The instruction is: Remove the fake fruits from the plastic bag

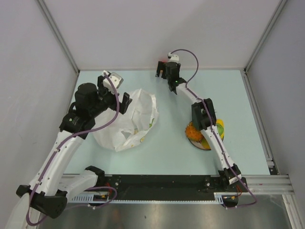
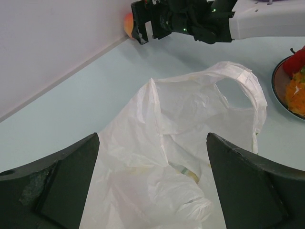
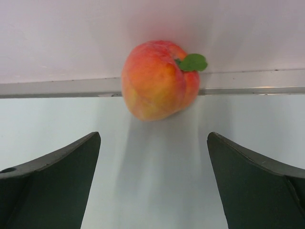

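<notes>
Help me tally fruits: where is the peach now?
In the right wrist view, the peach sits against the back wall at the far edge of the table, directly ahead of the open right gripper.

Peach (image 3: 157,81) right agnst back wall (image 3: 71,33)

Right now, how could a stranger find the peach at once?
Look to the far edge of the table, where it meets the back wall. The peach lies there alone, just in front of the open right gripper. Unlike the fruits on the plate, it is pink-orange with one green leaf.
</notes>
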You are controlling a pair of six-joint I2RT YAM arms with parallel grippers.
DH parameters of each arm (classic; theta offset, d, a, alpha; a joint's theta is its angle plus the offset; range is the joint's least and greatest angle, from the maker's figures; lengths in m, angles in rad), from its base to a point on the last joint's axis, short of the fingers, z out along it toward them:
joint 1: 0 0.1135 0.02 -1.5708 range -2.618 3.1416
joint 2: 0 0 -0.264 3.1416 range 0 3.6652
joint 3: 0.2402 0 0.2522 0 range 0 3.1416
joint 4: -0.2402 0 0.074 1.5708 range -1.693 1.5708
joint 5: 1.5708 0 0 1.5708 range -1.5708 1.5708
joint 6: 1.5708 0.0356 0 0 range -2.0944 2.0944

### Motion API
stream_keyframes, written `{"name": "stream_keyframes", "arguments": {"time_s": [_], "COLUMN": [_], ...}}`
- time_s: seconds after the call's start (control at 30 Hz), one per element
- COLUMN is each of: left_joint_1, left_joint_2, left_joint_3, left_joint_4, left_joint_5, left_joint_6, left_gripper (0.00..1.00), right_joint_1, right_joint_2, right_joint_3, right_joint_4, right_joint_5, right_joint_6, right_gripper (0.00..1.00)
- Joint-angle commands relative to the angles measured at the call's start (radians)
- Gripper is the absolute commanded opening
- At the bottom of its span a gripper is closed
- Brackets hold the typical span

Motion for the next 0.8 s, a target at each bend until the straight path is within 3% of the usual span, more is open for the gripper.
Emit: {"name": "stream_keyframes", "arguments": {"time_s": [0.0, 0.23, 0.47, 0.77], "left_joint_1": [0.000, 0.000, 0.000, 0.000], "left_joint_2": [-0.016, -0.044, -0.038, -0.025], "left_joint_3": [0.016, -0.004, -0.022, -0.020], "left_joint_4": [0.013, -0.006, 0.015, 0.001], "left_joint_5": [0.004, 0.017, 0.015, 0.012], "left_joint_6": [-0.007, -0.022, -0.025, -0.022], "left_gripper": [1.00, 1.00, 1.00, 1.00], "right_joint_1": [0.076, 0.084, 0.035, -0.013], "right_joint_2": [-0.018, 0.053, 0.059, 0.111], "right_joint_3": [0.098, 0.117, 0.102, 0.131], "right_joint_4": [0.103, 0.217, 0.257, 0.270], "right_joint_5": [0.200, 0.340, 0.294, 0.128], "right_joint_6": [-0.058, -0.204, -0.231, -0.159], "right_gripper": [1.00, 1.00, 1.00, 0.97]}}
